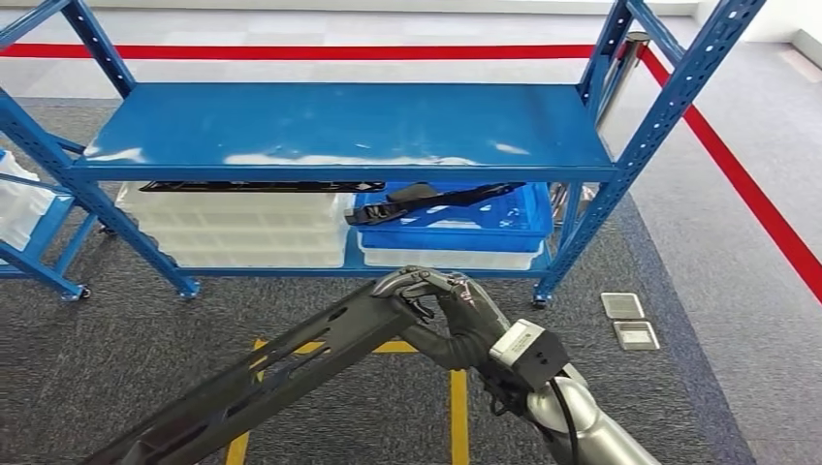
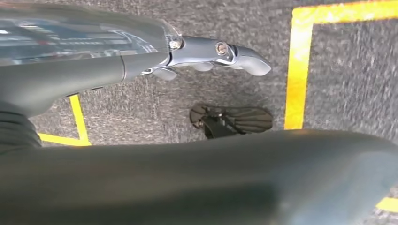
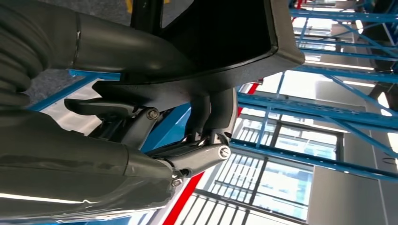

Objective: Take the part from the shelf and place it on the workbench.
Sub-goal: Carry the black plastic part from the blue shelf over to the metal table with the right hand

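A long black moulded plastic part (image 1: 291,373) is gripped at one end by the right hand (image 1: 456,310); its far end is cut off. The left hand is open and empty.

The right hand (image 3: 155,140) grips a long black part (image 3: 211,42), its grey fingers (image 3: 213,110) curled over the part's edge and the thick dark thumb (image 3: 117,47) pressed along its side. Behind them stand blue shelf beams (image 3: 309,110) and what seems a red floor stripe (image 3: 180,201)
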You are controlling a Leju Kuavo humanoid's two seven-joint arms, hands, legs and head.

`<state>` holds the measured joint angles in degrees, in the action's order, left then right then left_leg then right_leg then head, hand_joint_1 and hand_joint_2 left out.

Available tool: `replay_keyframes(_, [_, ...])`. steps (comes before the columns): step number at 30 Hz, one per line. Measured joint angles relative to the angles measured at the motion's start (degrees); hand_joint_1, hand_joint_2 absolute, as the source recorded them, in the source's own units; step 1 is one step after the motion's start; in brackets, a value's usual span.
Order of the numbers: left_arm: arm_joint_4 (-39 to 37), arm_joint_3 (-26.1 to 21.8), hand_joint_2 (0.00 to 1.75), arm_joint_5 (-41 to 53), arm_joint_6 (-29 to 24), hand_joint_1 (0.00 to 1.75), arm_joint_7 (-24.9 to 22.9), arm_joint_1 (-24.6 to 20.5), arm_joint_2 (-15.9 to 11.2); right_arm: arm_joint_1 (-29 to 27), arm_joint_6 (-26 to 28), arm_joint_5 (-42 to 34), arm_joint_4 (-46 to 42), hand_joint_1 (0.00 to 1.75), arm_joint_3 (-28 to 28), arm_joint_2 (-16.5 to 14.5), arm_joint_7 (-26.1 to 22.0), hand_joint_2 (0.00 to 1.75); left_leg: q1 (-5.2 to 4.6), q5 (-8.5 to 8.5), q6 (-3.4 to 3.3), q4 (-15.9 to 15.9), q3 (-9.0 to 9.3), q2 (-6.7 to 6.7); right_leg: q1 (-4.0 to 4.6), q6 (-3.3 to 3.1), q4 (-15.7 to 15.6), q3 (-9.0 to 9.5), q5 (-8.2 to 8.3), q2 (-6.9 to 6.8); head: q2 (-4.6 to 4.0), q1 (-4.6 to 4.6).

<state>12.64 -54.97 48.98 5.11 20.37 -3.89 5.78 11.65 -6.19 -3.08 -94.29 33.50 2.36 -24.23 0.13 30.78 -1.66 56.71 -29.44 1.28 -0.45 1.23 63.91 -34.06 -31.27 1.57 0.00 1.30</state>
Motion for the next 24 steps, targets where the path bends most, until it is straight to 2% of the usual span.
replay_keyframes(1, [-0.01,0.0,1.75,0.02,0.08,0.0,-0.03,-0.13,0.01,-0.04,0.0,0.01,-0.02,1.75,0.01,0.02,-0.01,1.75,0.0,0.03,0.21,0.28,-0.29,0.43,-0.03,-0.29,-3.2,1.6,0.94,1.03,0.0,0.01])
replay_keyframes(3, [-0.03,0.0,1.75,0.04,0.18,0.0,-0.08,-0.28,0.01,-0.13,0.0,0.04,-0.1,1.75,0.01,0.08,-0.02,1.75,0.12,-0.11,0.85,0.67,-1.14,1.19,-0.01,-0.74,-5.71,2.53,0.97,2.08,0.0,-0.01])
replay_keyframes(5, [-0.03,0.0,1.75,0.06,0.21,0.0,-0.11,-0.18,-0.04,-0.17,-0.01,0.09,-0.22,1.75,0.02,0.08,-0.03,1.75,0.12,-0.27,1.6,0.79,-1.7,1.84,-0.14,-1.13,-6.24,2.43,1.04,1.15,0.0,-0.04])
replay_keyframes(6, [-0.04,0.0,1.75,0.07,0.22,0.0,-0.12,-0.11,-0.05,-0.14,-0.07,0.11,-0.28,1.75,0.02,0.05,-0.03,1.75,0.09,0.17,1.97,1.29,-2.04,1.61,-0.33,-1.41,-6.42,2.45,1.16,0.57,0.0,-0.01])
replay_keyframes(8, [-0.05,0.0,1.75,0.07,0.22,0.0,-0.13,-0.17,-0.11,-0.12,-0.27,0.14,-0.37,1.75,0.02,0.02,-0.04,1.75,0.17,2.82,2.75,5.5,-4.06,0.45,-0.61,-1.81,-6.72,2.52,1.31,-0.83,0.0,0.04])
replay_keyframes(10, [-0.05,0.0,1.75,0.07,0.22,0.0,-0.14,-0.23,-0.17,-0.18,-0.5,0.15,-0.42,1.75,0.01,0.02,-0.03,1.75,0.43,6.19,3.47,13.22,-7.76,-0.33,-0.56,-1.9,-6.69,2.43,1.27,-2.17,0.0,0.06])
replay_keyframes(11, [-0.05,0.0,1.75,0.07,0.22,0.0,-0.14,-0.16,-0.2,-0.21,-0.61,0.15,-0.42,1.75,0.01,0.03,0.02,1.75,0.52,6.95,3.67,16.09,-9.13,-0.43,-0.53,-1.91,-6.67,2.4,1.25,-2.82,0.0,0.05])
replay_keyframes(12, [-0.05,0.0,1.75,0.07,0.22,0.0,-0.15,-0.05,-0.21,-0.23,-0.73,0.15,-0.42,1.75,0.01,0.03,0.07,1.75,0.57,6.61,3.77,16.92,-9.56,-0.52,-0.52,-1.91,-6.65,2.39,1.22,-3.43,0.0,0.05])
replay_keyframes(13, [-0.05,0.0,1.75,0.07,0.22,0.0,-0.16,0.05,-0.21,-0.23,-0.86,0.14,-0.44,1.75,0.01,0.03,0.13,1.75,0.59,5.16,3.78,15.27,-8.77,-0.72,-0.52,-1.88,-6.65,2.45,1.18,-4.0,0.0,0.05])
replay_keyframes(14, [-0.05,0.0,1.75,0.07,0.22,0.0,-0.16,0.1,-0.22,-0.21,-0.97,0.11,-0.49,1.75,0.01,0.03,0.19,1.75,0.58,3.01,3.71,11.59,-6.97,-1.18,-0.52,-1.81,-6.64,2.56,1.12,-4.53,0.0,0.05])
replay_keyframes(16, [-0.05,0.0,1.75,0.07,0.21,0.0,-0.15,0.0,-0.25,-0.14,-1.27,-0.01,-0.68,1.75,0.01,0.03,0.26,1.75,0.3,-0.26,3.21,3.72,-3.18,-3.2,-0.33,-1.52,-6.58,2.71,0.96,-5.47,0.0,0.05])
replay_keyframes(17, [-0.05,0.0,1.75,0.07,0.2,0.0,-0.15,-0.07,-0.25,-0.09,-1.43,-0.09,-0.78,1.75,0.01,0.03,0.29,1.75,0.1,-0.91,2.85,1.54,-2.23,-4.0,-0.19,-1.29,-6.53,2.72,0.9,-5.88,0.0,0.04])
replay_keyframes(18, [-0.05,0.0,1.75,0.07,0.18,0.0,-0.15,-0.1,-0.25,-0.02,-1.58,-0.17,-0.87,1.75,0.02,0.03,0.34,1.75,-0.12,-0.95,2.46,0.75,-2.02,-4.41,-0.06,-1.03,-6.49,2.7,0.88,-6.29,0.0,0.04])
replay_keyframes(20, [-0.05,0.0,1.75,0.07,0.05,0.0,-0.16,0.07,-0.25,0.13,-1.86,-0.35,-1.04,1.75,0.08,0.01,0.47,1.75,-0.21,-1.16,1.62,0.67,-2.33,-3.74,-0.05,-0.39,-6.45,2.73,0.78,-6.88,0.0,0.04])
replay_keyframes(22, [-0.05,0.0,1.75,0.06,-0.13,0.0,-0.17,0.2,-0.26,0.31,-2.14,-0.61,-1.23,1.75,0.17,-0.02,0.62,1.75,0.02,-1.58,0.77,0.44,-2.45,-2.97,-0.22,0.18,-5.07,2.27,-0.63,-5.26,0.0,0.03])
replay_keyframes(24, [-0.05,0.0,1.75,0.05,-0.2,0.0,-0.16,0.06,-0.31,0.35,-2.39,-0.95,-1.33,1.75,0.21,0.03,0.7,1.75,0.16,-1.9,0.22,0.32,-2.63,-2.13,-0.32,0.38,0.94,-0.26,-4.35,-2.78,0.0,-0.01])
